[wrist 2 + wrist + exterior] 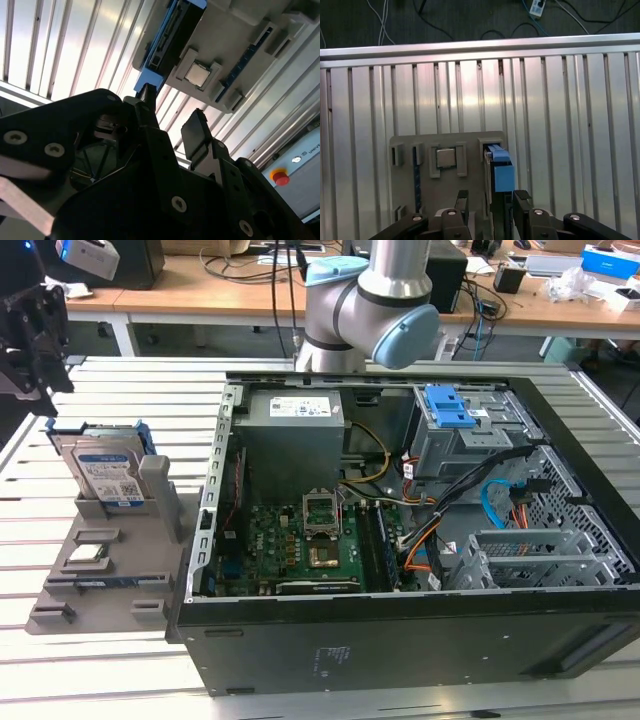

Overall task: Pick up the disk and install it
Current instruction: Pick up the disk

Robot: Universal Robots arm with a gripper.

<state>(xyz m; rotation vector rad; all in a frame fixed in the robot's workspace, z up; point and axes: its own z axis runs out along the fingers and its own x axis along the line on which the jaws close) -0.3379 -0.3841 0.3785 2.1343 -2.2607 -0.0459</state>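
Exterior view first: the disk [105,476] stands upright on its edge in a slot of a grey holder [110,585], which lies on the slatted metal bench [120,390] near the bench's edge on the exterior view's left, just beside the open computer case [400,640]. A small square chip [88,555] sits in a recess of the same holder, nearer the bench's front edge. The black gripper [42,390] hangs just above the disk and grips nothing. First wrist view, looking down the tool: the two fingers [462,200] are spread apart, and the blue-framed edge of the disk [500,170] shows beyond the gap between them, in its slot at one end of the holder [445,200], with the chip [446,158] beside it. Second wrist view: the gripper [172,117] is open, its fingertips [197,131] clear of the disk [170,35]; the chip [197,74] lies close by on the holder [235,45], and a red button [279,176] sits past the bench edge.
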